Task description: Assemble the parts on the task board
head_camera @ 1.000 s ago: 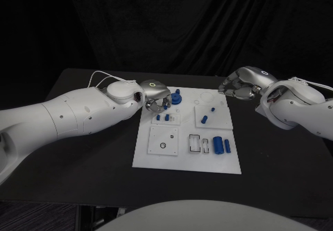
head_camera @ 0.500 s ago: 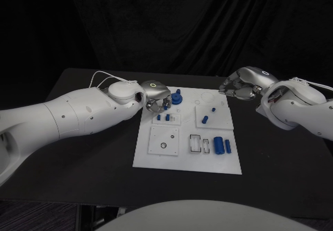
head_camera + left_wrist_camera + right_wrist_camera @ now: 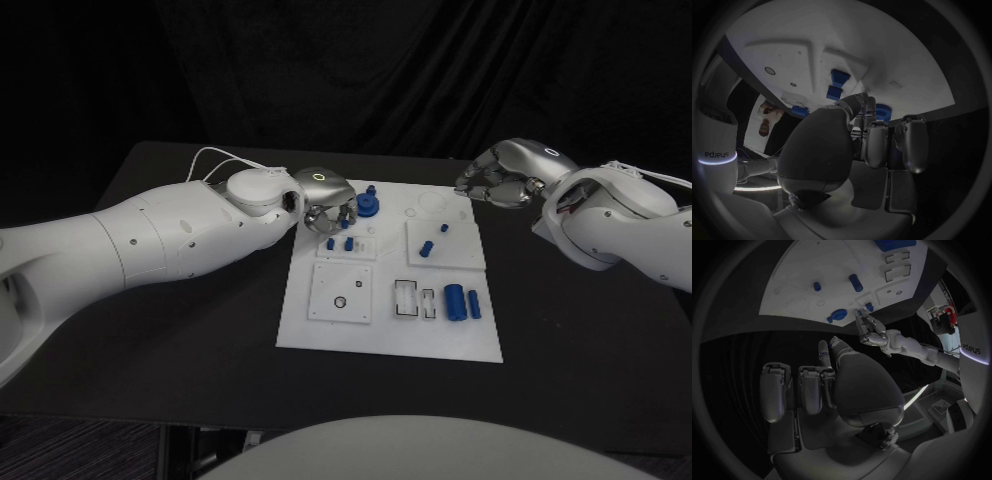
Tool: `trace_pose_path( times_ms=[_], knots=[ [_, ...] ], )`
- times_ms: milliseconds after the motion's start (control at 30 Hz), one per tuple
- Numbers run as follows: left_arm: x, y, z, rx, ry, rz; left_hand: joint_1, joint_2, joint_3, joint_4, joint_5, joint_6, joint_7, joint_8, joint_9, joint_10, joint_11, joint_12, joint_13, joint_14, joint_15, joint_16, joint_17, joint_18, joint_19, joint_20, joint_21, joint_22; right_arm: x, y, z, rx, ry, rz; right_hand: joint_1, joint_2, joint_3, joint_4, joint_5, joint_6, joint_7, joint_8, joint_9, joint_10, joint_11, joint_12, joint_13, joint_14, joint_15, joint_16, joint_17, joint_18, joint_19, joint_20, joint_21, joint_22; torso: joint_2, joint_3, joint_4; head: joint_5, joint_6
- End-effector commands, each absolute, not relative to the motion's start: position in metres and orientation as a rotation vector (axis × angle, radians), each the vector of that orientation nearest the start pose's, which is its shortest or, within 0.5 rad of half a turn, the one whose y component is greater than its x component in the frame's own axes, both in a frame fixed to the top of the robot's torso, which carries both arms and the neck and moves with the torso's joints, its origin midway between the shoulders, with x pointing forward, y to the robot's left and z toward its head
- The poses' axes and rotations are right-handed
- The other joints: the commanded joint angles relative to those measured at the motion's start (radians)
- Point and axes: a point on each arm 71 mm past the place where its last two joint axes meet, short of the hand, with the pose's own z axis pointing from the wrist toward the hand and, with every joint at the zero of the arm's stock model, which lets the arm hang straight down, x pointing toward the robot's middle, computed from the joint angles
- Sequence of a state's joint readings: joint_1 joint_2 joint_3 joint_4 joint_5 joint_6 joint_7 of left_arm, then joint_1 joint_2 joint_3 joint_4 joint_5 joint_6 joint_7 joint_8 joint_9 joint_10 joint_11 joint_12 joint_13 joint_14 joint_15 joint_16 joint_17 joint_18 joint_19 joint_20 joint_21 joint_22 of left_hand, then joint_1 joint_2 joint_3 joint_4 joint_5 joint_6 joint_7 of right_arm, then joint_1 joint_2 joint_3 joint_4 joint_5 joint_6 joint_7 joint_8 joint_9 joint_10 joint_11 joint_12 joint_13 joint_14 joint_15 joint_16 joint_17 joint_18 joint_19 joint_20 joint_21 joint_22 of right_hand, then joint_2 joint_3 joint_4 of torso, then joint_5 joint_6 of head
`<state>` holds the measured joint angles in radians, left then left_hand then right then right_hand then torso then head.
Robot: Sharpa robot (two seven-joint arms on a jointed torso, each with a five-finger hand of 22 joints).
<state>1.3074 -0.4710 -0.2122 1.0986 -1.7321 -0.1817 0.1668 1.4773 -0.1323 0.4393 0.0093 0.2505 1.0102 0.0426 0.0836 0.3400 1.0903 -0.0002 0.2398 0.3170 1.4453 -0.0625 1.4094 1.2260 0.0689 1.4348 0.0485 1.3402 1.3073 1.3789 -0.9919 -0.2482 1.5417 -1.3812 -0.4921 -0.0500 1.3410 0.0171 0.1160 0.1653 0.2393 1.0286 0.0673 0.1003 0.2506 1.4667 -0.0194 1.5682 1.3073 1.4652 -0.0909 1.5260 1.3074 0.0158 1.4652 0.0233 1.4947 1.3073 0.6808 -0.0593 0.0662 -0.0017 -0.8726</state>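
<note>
Where the white rectangular task board (image 3: 389,330) lies in the middle of the black table (image 3: 173,330), its long sides run away from the robot and its near short edge sits well back from the table's near edge. Small blue parts stand or lie on it: a blue round knob-like part with an upright stem (image 3: 368,205) near the far left corner, two short blue pegs (image 3: 339,243) on a raised white square just nearer, a blue cylinder and a small peg (image 3: 431,244) on the raised square to the right, and two blue cylinders lying side by side (image 3: 460,301) near the right edge, beside two empty rectangular slots (image 3: 414,299). A square plate with a small oval hole (image 3: 340,293) takes the near left part. The left hand (image 3: 326,200) hangs over the board's far left corner, its fingers (image 3: 873,142) curled downward just beside the knob-like part; whether they touch or pinch it I cannot tell. The right hand (image 3: 498,180) hovers off the board's far right corner, above bare table, its fingers (image 3: 811,387) curled in on nothing, well apart from every part. Bare black table lies open on the left of the board, on its right below the right arm, and along the near side.
</note>
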Motion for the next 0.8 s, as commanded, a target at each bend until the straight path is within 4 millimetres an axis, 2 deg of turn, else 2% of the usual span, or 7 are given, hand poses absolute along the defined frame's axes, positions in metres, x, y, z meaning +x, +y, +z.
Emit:
trace_pose_path(
  times_ms=[33,67,100,133,367,633,800],
  knots=[
    [0.535,0.113,-0.216,0.818,1.672,-0.57,-0.003,-0.013,0.008,-0.006,-0.023,-0.055,-0.019,-0.022,-0.013,-0.011,0.01,-0.016,-0.004,-0.012,0.002,-0.008,-0.01,-0.013,-0.01,0.003,-0.007,0.189,0.482,-0.276,-0.162,-0.089,1.549,0.52,-0.002,0.01,0.001,-0.005,0.005,-0.004,0.001,-0.005,0.0,0.104,-0.001,0.003,0.263,0.086,0.005,-0.003,0.163,0.006,0.065,0.004,-0.006,0.234,0.0,0.0003,-0.0006,0.0,0.0],
    [0.536,0.113,-0.216,0.817,1.671,-0.57,-0.005,-0.016,0.012,-0.008,-0.028,-0.084,-0.033,-0.023,-0.02,-0.016,0.013,-0.024,-0.006,-0.012,0.005,-0.009,-0.011,-0.013,-0.012,0.005,-0.01,0.189,0.482,-0.276,-0.162,-0.089,1.549,0.52,-0.002,0.01,0.001,-0.005,0.005,-0.004,0.001,-0.005,0.0,0.104,-0.001,0.003,0.263,0.086,0.005,-0.003,0.163,0.006,0.065,0.004,-0.006,0.234,0.0,0.0005,-0.0006,0.0,0.0],
    [0.536,0.113,-0.215,0.815,1.67,-0.569,-0.005,-0.016,0.012,-0.008,-0.028,-0.084,-0.033,-0.023,-0.02,-0.016,0.013,-0.024,-0.006,-0.012,0.005,-0.009,-0.011,-0.013,-0.012,0.005,-0.01,0.189,0.482,-0.276,-0.162,-0.089,1.549,0.519,-0.002,0.01,0.001,-0.005,0.005,-0.004,0.001,-0.005,0.0,0.104,-0.001,0.003,0.263,0.086,0.005,-0.003,0.163,0.006,0.065,0.004,-0.006,0.234,0.0,0.0006,-0.0006,0.0,0.0],
    [0.536,0.113,-0.215,0.814,1.669,-0.568,-0.012,-0.02,0.013,-0.005,-0.042,-0.123,-0.049,-0.023,-0.03,-0.029,0.019,-0.036,-0.009,-0.017,0.009,-0.014,-0.021,-0.012,-0.016,0.008,-0.016,0.187,0.482,-0.276,-0.162,-0.089,1.549,0.519,-0.002,0.01,0.001,-0.005,0.005,-0.004,0.001,-0.005,0.0,0.104,-0.001,0.003,0.263,0.086,0.005,-0.003,0.163,0.006,0.065,0.004,-0.006,0.234,0.0,0.0008,-0.0005,0.001,0.0],
    [0.537,0.119,-0.214,0.799,1.649,-0.562,-0.006,-0.03,0.02,-0.011,-0.041,-0.197,-0.079,-0.021,-0.05,-0.08,0.03,-0.069,-0.017,-0.031,0.017,-0.027,-0.044,-0.007,-0.029,0.016,-0.036,0.181,0.482,-0.277,-0.162,-0.088,1.551,0.517,-0.002,0.01,0.0,-0.006,0.005,-0.006,0.001,-0.007,0.0,0.104,-0.002,0.003,0.263,0.086,0.005,-0.003,0.163,0.006,0.065,0.004,-0.006,0.235,0.0,0.0009,-0.0004,0.005,0.0],
    [0.538,0.129,-0.21,0.779,1.596,-0.566,0.003,-0.03,0.024,-0.015,-0.034,-0.211,-0.087,-0.019,-0.055,-0.081,0.029,-0.07,-0.016,-0.033,0.018,-0.028,-0.046,-0.007,-0.031,0.017,-0.039,0.181,0.482,-0.278,-0.162,-0.086,1.55,0.516,-0.002,0.01,0.001,-0.006,0.005,-0.006,0.001,-0.007,0.0,0.104,-0.002,0.003,0.263,0.086,0.005,-0.003,0.164,0.006,0.065,0.004,-0.006,0.235,0.0,0.0,-0.0008,0.003,0.0],
    [0.538,0.148,-0.202,0.744,1.477,-0.577,0.007,-0.028,0.029,-0.015,-0.034,-0.198,-0.092,-0.012,-0.053,-0.08,0.022,-0.067,-0.011,-0.07,0.015,-0.069,-0.115,0.004,-0.065,0.017,-0.089,0.166,0.481,-0.28,-0.161,-0.08,1.547,0.517,-0.002,0.011,0.001,-0.009,0.005,-0.004,0.0,-0.007,0.001,0.104,-0.007,0.003,0.263,0.084,0.005,-0.008,0.154,0.009,0.06,0.004,-0.016,0.231,0.001,0.0002,0.0,-0.001,0.0]
  ],
)
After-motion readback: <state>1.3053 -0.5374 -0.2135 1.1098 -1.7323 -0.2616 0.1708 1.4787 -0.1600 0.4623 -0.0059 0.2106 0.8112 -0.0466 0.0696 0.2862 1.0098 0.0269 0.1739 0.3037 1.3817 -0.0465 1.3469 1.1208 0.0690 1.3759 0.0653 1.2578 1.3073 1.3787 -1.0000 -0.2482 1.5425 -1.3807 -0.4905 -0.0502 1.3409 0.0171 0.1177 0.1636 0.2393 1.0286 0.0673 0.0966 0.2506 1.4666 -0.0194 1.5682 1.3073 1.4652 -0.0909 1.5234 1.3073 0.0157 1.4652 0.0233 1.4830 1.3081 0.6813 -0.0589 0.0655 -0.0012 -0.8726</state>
